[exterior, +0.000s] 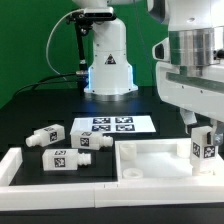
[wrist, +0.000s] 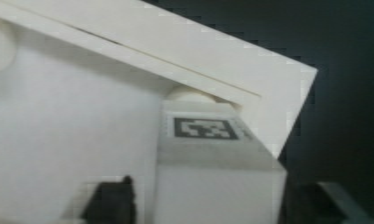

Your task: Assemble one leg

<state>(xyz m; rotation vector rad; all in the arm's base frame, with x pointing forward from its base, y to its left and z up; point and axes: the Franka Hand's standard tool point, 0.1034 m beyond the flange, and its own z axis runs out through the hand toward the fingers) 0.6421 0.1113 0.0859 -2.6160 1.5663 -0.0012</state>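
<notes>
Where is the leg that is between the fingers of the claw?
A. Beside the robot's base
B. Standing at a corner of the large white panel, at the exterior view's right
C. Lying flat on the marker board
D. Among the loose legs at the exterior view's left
B: the leg stands upright between the fingers of the claw, at the right corner of the large white panel.
</notes>
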